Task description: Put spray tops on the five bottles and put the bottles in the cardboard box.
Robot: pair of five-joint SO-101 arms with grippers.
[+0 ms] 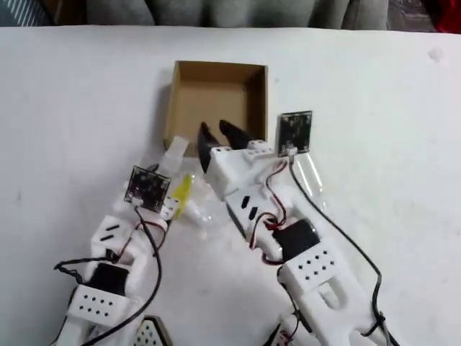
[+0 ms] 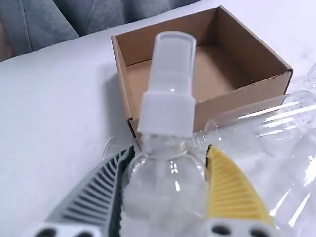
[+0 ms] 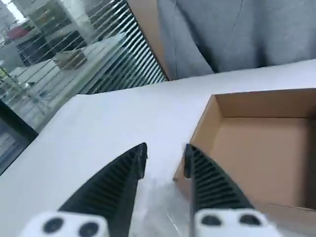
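Snugly, ribbed left gripper (image 2: 170, 150) clasps clear rounded bottle (image 2: 165, 192) (white spray top (image 2: 170, 84)).

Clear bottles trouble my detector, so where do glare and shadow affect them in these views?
Left wrist view: white streaks of glare run along the lying bottle, while the held bottle shows small highlights. High view: a clear bottle near the cardboard box nearly blends into the white table, casting little shadow.
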